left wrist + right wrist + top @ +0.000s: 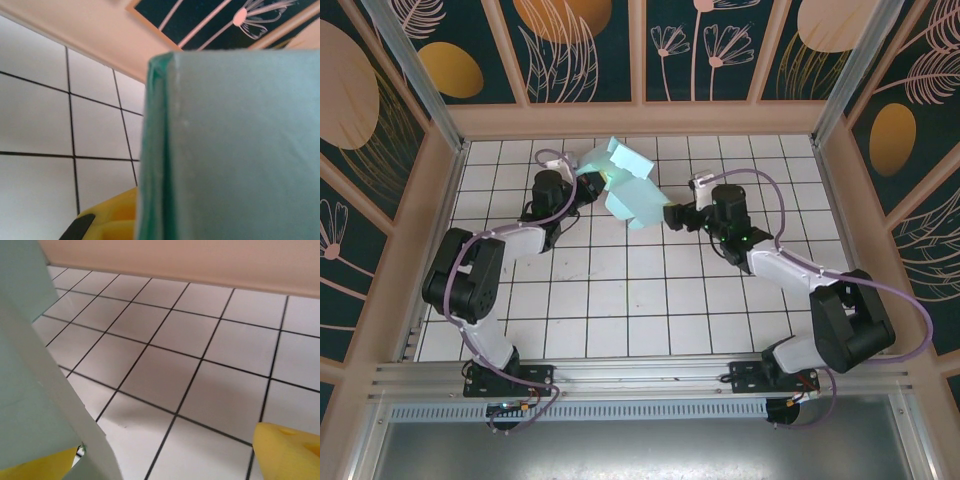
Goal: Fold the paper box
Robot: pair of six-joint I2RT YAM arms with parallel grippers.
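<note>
Mid-fold: left gripper [588, 183] clamps the paper box [632, 190] aloft, right gripper [672, 215] gapes wide, holding nothing; next, pinch and crease a flap.

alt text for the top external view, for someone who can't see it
A pale turquoise paper box, partly folded, is gripped at its left edge by the shut left end effector over a white tiled table. The open right end effector sits at the box's lower right corner.
</note>
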